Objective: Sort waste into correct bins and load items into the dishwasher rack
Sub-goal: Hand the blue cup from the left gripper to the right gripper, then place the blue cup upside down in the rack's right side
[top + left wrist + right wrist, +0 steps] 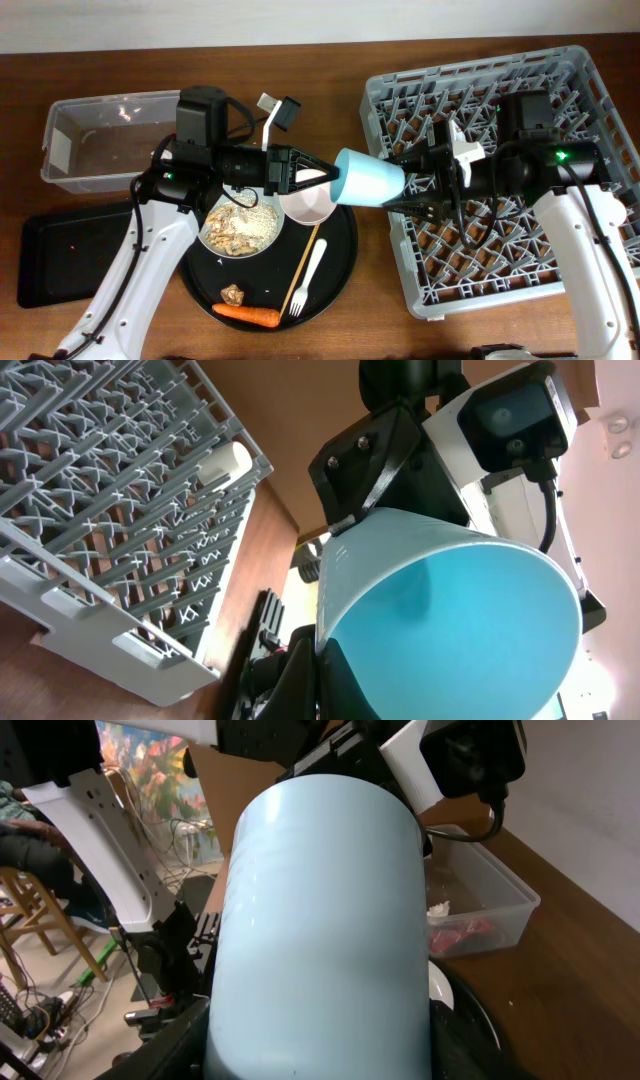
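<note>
Step in hand: you have the small blue cup [370, 178] in the air between the round black tray [340, 262] and the dishwasher rack [420, 290], with an arm at each end. It looks like a hand-over towards the rack.
Left pincer [335, 180]: pressed together on the cup's rim, pinching its wall.
Right pincer [408, 186]: its jaws stand on either side of the cup's body at the base end. You cannot tell whether they press on it yet.
Done, bins: the right wrist view shows the clear tub [505, 885] holding the red wrapper [460, 932] and the white tissue [437, 908].
Done, rack: a cream rounded thing [228, 460] lies among the pegs, probably the cream cup.
Left, dishes: the pale green bowl [238, 253], small pink bowl [305, 208], wooden chopsticks [305, 258] and white fork [306, 283] all sit on the round tray.
Left, waste: the rice scraps [240, 228] are in the green bowl. The carrot [248, 315] and brown lump [234, 294] lie on the round tray's near edge.
Black rectangular tray [60, 255]: on the desk [380, 335] just beside the tub. You can see nothing in it from overhead.
Progress: by my reckoning under half done, with the food waste and most dishes untouched.
Hard to see: both wrist views are filled by the cup, so the finger contact is hidden. The right arm covers much of the rack's middle, and the left arm overlaps the green bowl's far rim.
</note>
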Robot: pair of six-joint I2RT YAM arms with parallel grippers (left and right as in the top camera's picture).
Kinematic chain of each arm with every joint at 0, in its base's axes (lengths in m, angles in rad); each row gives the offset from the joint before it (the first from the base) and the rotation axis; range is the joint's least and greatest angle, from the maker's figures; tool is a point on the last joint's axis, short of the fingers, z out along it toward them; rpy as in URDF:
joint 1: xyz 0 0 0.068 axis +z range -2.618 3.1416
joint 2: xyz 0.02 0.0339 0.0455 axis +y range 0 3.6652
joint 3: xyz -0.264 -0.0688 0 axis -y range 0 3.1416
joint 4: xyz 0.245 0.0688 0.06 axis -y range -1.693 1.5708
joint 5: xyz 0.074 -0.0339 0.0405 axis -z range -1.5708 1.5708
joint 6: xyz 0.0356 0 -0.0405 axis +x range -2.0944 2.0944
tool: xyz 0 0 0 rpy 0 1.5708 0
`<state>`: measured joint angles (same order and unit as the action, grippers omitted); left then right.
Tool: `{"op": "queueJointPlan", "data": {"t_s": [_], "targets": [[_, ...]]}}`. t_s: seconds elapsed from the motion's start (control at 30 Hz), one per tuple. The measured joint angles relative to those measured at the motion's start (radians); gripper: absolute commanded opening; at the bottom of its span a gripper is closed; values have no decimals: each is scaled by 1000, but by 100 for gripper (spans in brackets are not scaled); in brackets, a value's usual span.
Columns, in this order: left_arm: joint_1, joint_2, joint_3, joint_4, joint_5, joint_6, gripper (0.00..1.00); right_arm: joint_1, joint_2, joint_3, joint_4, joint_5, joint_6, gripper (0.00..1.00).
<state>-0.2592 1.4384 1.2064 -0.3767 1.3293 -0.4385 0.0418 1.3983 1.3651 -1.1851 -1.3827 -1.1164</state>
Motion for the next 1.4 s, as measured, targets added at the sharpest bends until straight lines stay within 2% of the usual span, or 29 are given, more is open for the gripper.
{"op": "queueJointPlan", "data": {"t_s": [0.07,0.13,0.3,0.43,0.47,0.57,0.67,0.73,0.9,1.1,1.23,1.33,1.4], "targets": [[0,0,0,0,0,6,47,0,0,0,1,-1,1,55],[-1,0,0,0,-1,-4,63,2,0,0,-2,-3,6,55],[-1,0,0,-26,-38,16,75,2,0,0,1,87,111,51],[-2,0,5,-248,-301,77,79,-3,0,4,39,309,340,52],[-1,0,3,-288,-359,90,80,-9,0,11,38,374,408,49],[-2,2,3,-477,-679,111,80,-54,3,70,23,595,623,47],[-2,2,2,-593,-935,122,80,-124,4,148,-31,826,832,43],[-2,2,2,-631,-1049,126,81,-174,3,185,-73,959,936,43],[-2,2,2,-644,-1198,132,80,-302,12,213,-152,1226,1099,43],[-2,2,2,-645,-1243,133,80,-446,143,216,-196,1403,1155,44],[-2,2,2,-648,-1252,133,80,-507,248,216,-196,1435,1166,56],[-2,2,2,-649,-1256,133,81,-526,305,216,-196,1431,1172,98],[-2,2,2,-649,-1256,133,80,-526,329,216,-196,1423,1171,99]]}}
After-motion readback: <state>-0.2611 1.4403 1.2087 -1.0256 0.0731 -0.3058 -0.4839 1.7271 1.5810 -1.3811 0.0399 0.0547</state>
